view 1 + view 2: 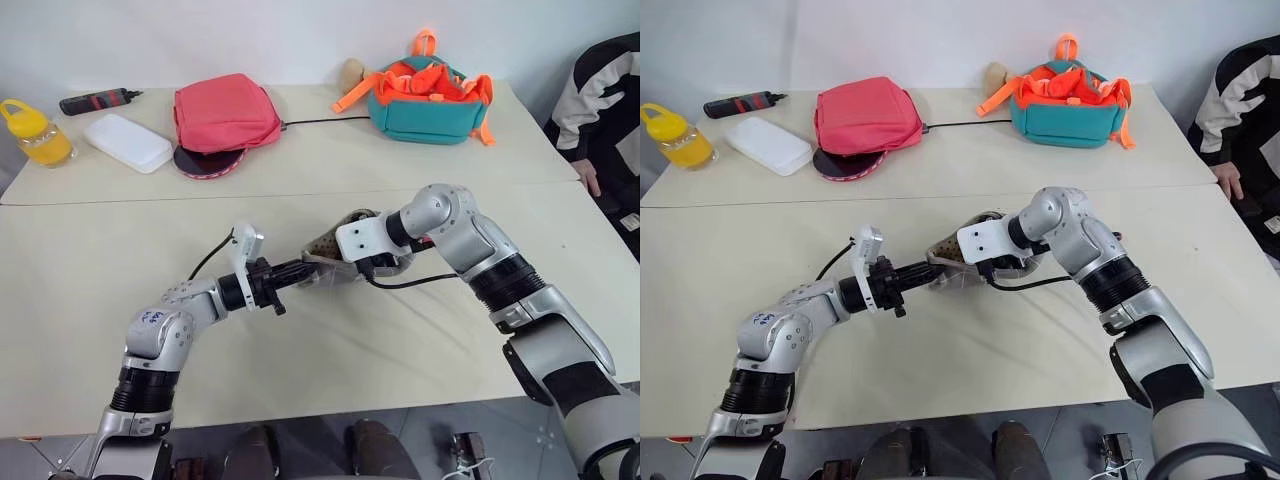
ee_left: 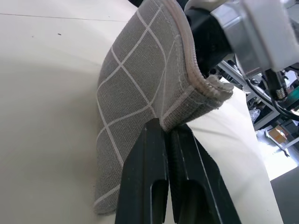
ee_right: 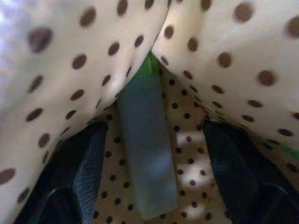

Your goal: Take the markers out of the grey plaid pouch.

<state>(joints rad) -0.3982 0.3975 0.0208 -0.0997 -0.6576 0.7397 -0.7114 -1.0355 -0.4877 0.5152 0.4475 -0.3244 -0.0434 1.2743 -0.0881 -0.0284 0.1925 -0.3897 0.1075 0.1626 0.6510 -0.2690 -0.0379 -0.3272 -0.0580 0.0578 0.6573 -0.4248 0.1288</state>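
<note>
The grey plaid pouch [image 2: 135, 84], soft and limp, is pinched at its edge by the left tool [image 2: 169, 140] above the table [image 1: 100, 260]. Inside, the right tool [image 3: 149, 154] is spread around a seemingly green marker [image 3: 145, 158], light and best gripped mid-body.

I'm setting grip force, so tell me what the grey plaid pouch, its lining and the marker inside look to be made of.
Grey plaid pouch: woven fabric, matte, visible weave with white grid lines. Lining: soft beige cloth with brown dots, creased in folds. Marker: probably smooth plastic, greyish body with a green end; blurred, so uncertain.
</note>
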